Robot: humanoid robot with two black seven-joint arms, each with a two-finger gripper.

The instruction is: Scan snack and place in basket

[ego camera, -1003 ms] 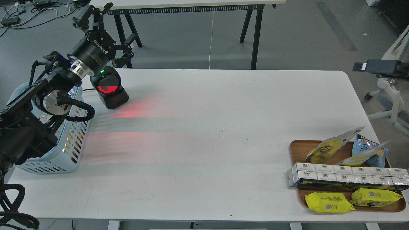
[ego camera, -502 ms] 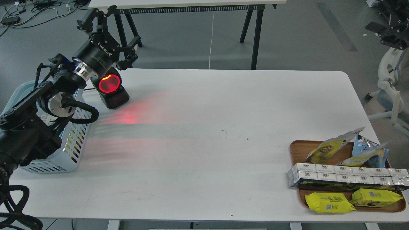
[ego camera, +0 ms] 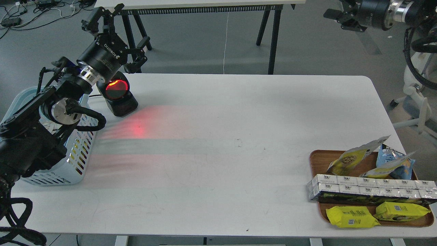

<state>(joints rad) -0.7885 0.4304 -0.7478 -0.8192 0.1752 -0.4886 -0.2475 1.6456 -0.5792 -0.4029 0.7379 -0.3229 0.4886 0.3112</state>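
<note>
The snack (ego camera: 355, 158), a pouch with a yellow lower part and a grey-white top, leans at the back of a brown tray (ego camera: 315, 155) at the table's right front. The light blue slotted basket (ego camera: 78, 154) stands at the table's left edge, partly hidden by my left arm. My left gripper (ego camera: 117, 34) is open and empty, held high above the black scanner (ego camera: 117, 97) and the basket's far end. My right gripper (ego camera: 336, 14) is at the top right, far above the table and well away from the tray; it is dark and small.
The scanner casts red light on the white table (ego camera: 222, 112). The tray also holds a blue-and-yellow crinkled bag (ego camera: 392, 160), a row of grey-white cartons (ego camera: 368, 187) and two flat yellow packets (ego camera: 351, 217). A second table stands behind.
My right arm has swung up and leftward into the top right corner. My left gripper shifted slightly right earlier and has since stayed still.
</note>
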